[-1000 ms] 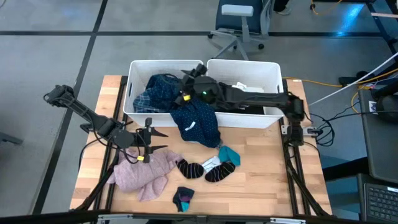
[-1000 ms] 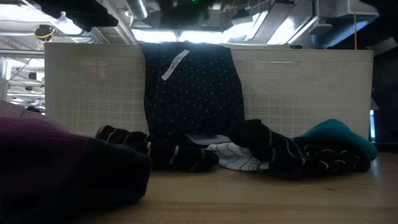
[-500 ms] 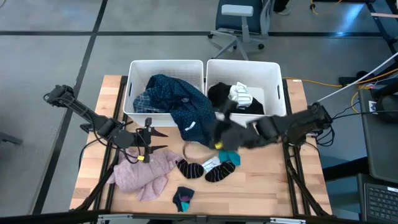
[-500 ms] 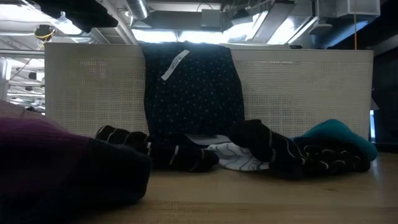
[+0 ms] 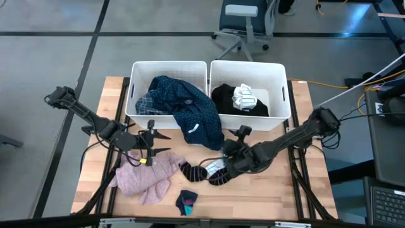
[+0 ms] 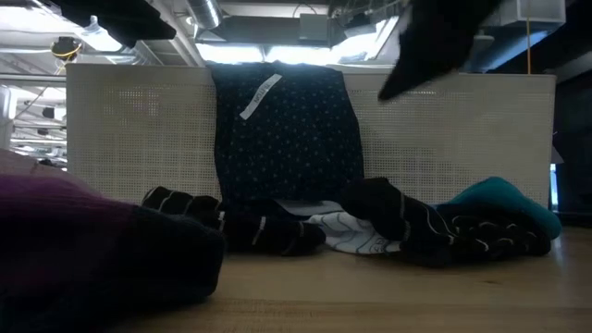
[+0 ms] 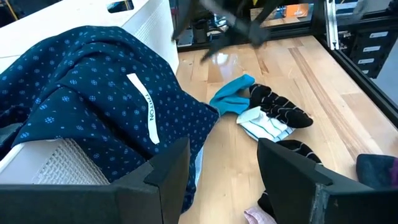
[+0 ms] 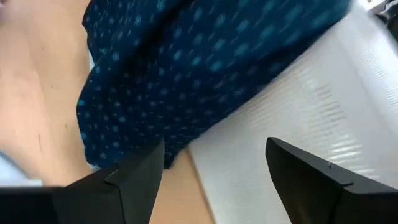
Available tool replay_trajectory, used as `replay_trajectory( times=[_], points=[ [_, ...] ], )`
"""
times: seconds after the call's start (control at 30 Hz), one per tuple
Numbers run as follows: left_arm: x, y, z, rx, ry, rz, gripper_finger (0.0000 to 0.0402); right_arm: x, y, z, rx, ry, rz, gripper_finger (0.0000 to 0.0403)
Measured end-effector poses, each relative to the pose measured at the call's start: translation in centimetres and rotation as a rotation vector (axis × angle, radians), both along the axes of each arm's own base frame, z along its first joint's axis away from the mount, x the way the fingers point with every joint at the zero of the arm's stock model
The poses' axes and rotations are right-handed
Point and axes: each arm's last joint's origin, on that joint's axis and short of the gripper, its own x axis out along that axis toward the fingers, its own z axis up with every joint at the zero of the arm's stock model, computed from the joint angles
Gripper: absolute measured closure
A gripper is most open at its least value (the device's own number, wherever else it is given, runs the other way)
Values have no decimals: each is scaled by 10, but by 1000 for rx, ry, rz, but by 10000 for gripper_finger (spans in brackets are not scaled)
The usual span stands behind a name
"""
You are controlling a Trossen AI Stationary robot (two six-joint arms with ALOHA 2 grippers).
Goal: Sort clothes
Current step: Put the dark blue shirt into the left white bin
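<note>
**Right gripper high over the sock pile, next pick pending**

The small dark socks [image 5: 204, 171], striped black-and-white with a teal piece [image 7: 231, 99] beside them, lie loose at the centre of the desk [image 5: 278, 190], just below the navy dotted cloth [image 5: 196, 114] that spills over the left bin [image 5: 136, 69]. The pink fuzzy top [image 5: 144, 176] sits at lower left; black and white pieces [image 5: 240, 100] are in the right bin [image 5: 278, 73]. The right gripper [image 5: 229, 159], fingers spread and holding nothing, hangs well above the socks: judged a reach for the next item, calling for a descent and a pinch on one sock. The left gripper [image 5: 152, 147] waits open beside the pink top.
</note>
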Motion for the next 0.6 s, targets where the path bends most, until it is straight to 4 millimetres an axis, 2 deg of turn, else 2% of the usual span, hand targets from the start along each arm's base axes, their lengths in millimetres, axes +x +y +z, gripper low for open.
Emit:
replay_trajectory(
  times=[0.1, 0.27, 0.43, 0.6],
  points=[
    [0, 0, 0, 4, -4, -2, 222, -1, -8, -25, 15, -34, -20, 123],
    [0, 0, 0, 4, -4, -2, 222, 4, -20, -48, 87, -119, -21, 123],
    [0, 0, 0, -5, -5, 1, 222, 16, -30, -52, 141, -214, 17, 123],
    [0, 0, 0, -7, -5, 2, 222, 28, -41, -48, 191, -270, 79, 123]
  ],
)
